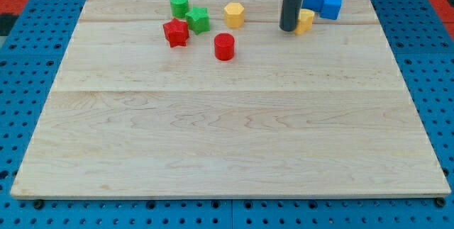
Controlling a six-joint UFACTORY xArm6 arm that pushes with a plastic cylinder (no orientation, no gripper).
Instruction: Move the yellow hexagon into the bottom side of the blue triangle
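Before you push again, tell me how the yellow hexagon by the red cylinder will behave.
The yellow hexagon looks squat and flat-based, so it should slide, not roll or tip. Its angled sides may make it turn if my tip strikes off-centre. The wooden board looks smooth, so it likely moves easily.

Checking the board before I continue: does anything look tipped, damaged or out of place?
Nothing stands out. All blocks sit flat near the wooden board's top edge; my tip rests against a yellow block, partly hiding it, beside two blue blocks.
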